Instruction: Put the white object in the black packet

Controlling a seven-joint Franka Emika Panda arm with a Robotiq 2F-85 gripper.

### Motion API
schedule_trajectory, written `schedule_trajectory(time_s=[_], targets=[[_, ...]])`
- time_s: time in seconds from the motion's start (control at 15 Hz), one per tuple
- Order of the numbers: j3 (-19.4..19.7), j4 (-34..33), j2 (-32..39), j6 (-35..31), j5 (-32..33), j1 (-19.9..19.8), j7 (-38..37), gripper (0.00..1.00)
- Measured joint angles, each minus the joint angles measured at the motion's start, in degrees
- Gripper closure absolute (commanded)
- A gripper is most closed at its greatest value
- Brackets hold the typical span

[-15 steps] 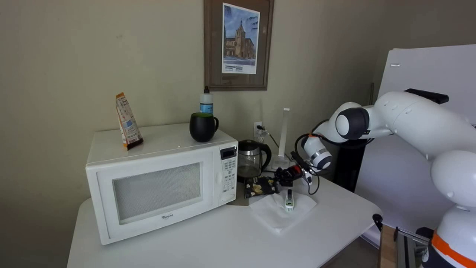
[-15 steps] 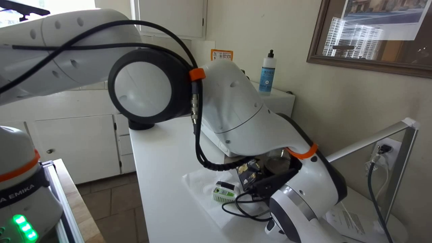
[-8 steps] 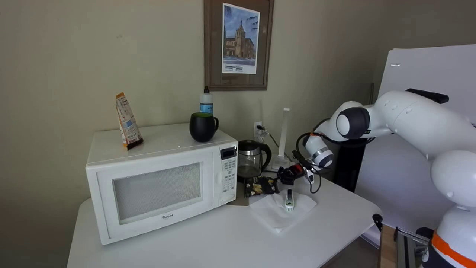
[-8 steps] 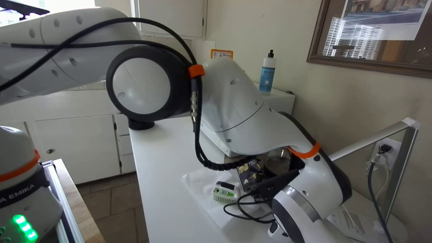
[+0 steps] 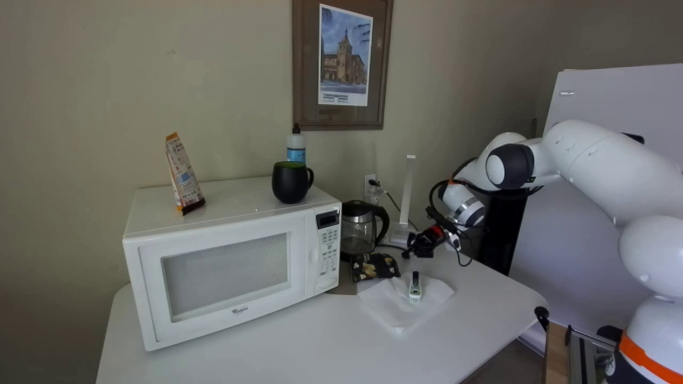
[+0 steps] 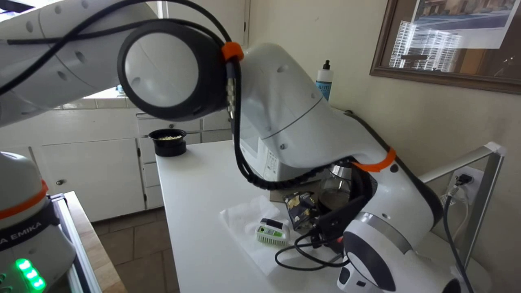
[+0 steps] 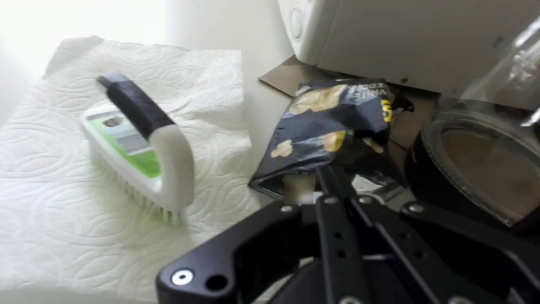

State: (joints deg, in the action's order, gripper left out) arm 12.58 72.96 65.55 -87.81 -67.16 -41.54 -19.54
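Black packet (image 7: 329, 131), legible lettering (image 7: 370, 92), wrist view only

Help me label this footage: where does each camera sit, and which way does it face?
Wrist view: mounted just behind the gripper, looking down past it at the black packet; only the gripper shows.
An exterior view: in front of the table, facing the microwave and wall; arm and gripper in its right half.
An exterior view: beside the arm, looking along the table toward white cabinets; base and arm show large.
Both exterior views share the bottle and framed picture.
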Motion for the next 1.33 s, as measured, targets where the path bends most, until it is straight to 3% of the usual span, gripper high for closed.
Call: schedule_trajectory(time_s=[0.33, 0.8, 0.87, 1.0, 1.33], targets=[[4.0, 11.8, -11.1, 0.1, 10.8, 5.7, 8.8, 1.0], [5.9, 30.5, -29.4, -9.7, 22.5, 16.5, 20.5, 1.0], [5.9, 33.3, -32.5, -11.4, 24.8, 18.0, 21.3, 0.74], [6.0, 39.0, -38.8, -14.4, 30.5, 20.5, 21.9, 0.68], [5.9, 50.8, -54.6, -18.4, 47.8, 23.9, 21.9, 0.3]])
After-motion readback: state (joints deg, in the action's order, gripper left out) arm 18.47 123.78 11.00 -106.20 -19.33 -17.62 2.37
